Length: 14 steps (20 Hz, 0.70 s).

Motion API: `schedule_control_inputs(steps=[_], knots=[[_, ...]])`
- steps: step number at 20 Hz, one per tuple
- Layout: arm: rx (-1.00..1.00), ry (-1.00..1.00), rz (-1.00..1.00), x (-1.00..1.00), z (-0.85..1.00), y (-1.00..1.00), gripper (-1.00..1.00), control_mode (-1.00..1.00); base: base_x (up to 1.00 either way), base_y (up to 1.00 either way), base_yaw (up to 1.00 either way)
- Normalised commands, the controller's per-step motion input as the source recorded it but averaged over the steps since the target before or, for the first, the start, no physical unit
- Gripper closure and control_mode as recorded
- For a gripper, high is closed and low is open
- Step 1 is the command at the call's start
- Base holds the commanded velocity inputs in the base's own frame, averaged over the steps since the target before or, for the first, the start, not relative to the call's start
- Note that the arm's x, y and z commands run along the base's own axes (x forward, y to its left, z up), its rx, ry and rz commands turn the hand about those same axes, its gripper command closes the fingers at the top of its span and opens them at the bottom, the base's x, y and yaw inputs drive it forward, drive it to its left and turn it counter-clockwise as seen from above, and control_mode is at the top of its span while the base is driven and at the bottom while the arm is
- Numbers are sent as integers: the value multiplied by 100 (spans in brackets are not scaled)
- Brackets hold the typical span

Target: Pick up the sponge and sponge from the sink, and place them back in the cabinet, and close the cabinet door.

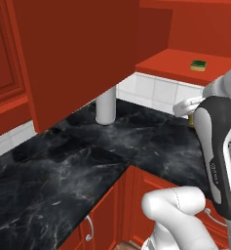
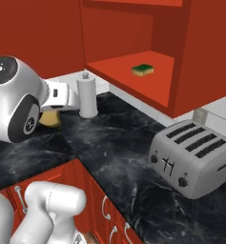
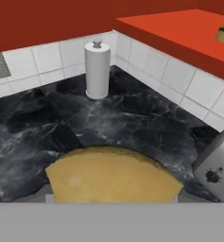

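No lettering can be read. The dark panel of the white robot arm (image 1: 215,161) carries a small pale marking, too blurred to make out. The silver four-slot toaster (image 2: 193,157) shows dials without legible marks.

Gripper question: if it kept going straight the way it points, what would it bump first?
Probably the black counter, just before the white paper towel roll; depth is unclear. The gripper holds the tan sponge.
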Motion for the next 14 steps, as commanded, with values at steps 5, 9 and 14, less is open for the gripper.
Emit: schedule_control_inputs(steps=[5, 9, 14], knots=[[-1, -13, -7, 0, 19, -13, 100, -100, 0, 0, 0], [-3, -9, -15, 0, 17, -13, 100, -100, 0, 0, 0], [-3, -6, -23, 0, 17, -7, 100, -100, 0, 0, 0]])
